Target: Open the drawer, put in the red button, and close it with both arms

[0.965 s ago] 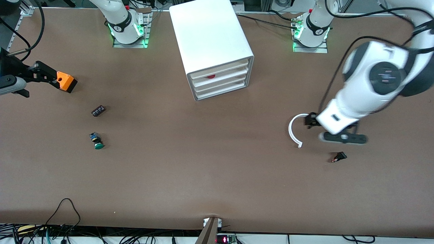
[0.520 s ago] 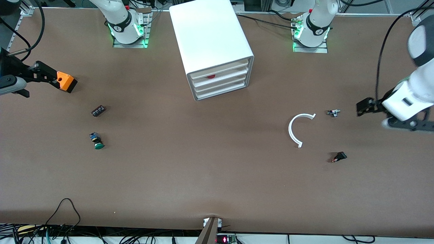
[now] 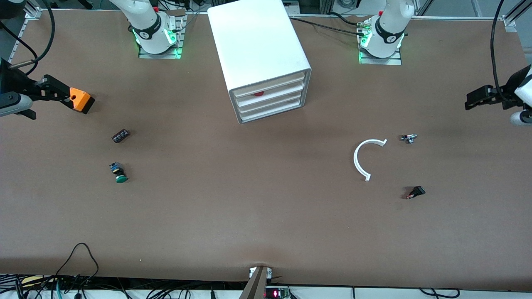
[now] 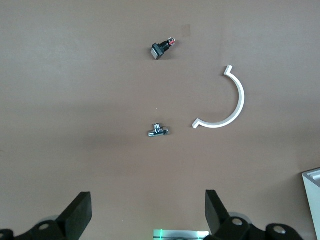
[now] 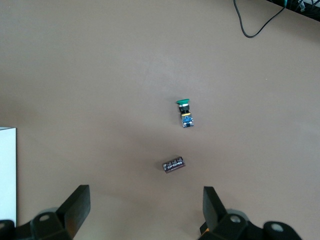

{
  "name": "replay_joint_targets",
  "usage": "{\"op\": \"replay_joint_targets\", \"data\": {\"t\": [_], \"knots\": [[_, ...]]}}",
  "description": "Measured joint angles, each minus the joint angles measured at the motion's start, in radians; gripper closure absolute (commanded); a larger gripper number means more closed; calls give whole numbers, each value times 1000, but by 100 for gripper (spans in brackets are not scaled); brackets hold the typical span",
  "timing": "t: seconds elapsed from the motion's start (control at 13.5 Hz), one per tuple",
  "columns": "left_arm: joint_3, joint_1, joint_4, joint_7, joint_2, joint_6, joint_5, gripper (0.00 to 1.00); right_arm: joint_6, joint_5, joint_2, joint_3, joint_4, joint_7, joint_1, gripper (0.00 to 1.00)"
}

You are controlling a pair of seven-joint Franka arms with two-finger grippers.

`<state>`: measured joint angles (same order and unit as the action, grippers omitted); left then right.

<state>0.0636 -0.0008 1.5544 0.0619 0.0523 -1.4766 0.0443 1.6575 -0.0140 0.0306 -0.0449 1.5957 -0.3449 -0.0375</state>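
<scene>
The white cabinet (image 3: 257, 45) stands at the middle of the table between the arm bases. Its uppermost drawer (image 3: 282, 89) sits pushed in, flush with the two lower drawers. The red button (image 3: 259, 93) lies inside it, and only its red cap shows over the drawer front. My left gripper (image 3: 474, 99) hangs open and empty over the left arm's end of the table (image 4: 148, 210). My right gripper (image 3: 66, 93), with an orange pad, waits open and empty over the right arm's end (image 5: 145, 205).
A green-capped button (image 3: 119, 173) and a small black part (image 3: 120, 136) lie toward the right arm's end. A white C-shaped piece (image 3: 360, 160), a small metal fitting (image 3: 409, 138) and a small black switch (image 3: 415, 192) lie toward the left arm's end.
My left arm has swung from over the white C-shaped piece out to its end of the table, uncovering the metal fitting. The right arm and the drawer have not moved.
</scene>
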Motion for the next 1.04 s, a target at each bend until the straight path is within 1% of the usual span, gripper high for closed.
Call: {"op": "replay_joint_targets", "data": {"t": [0.22,0.45,0.67,0.89,1.04], "knots": [[-2,-1,0,0,-44,36,-62,0,0,0,0,0,0,0,0,0],[-6,10,0,0,-60,46,-89,0,0,0,0,0,0,0,0,0],[-42,38,0,0,-60,46,-90,0,0,0,0,0,0,0,0,0],[-49,43,0,0,-60,46,-90,0,0,0,0,0,0,0,0,0],[-56,46,0,0,-60,46,-61,0,0,0,0,0,0,0,0,0]]}}
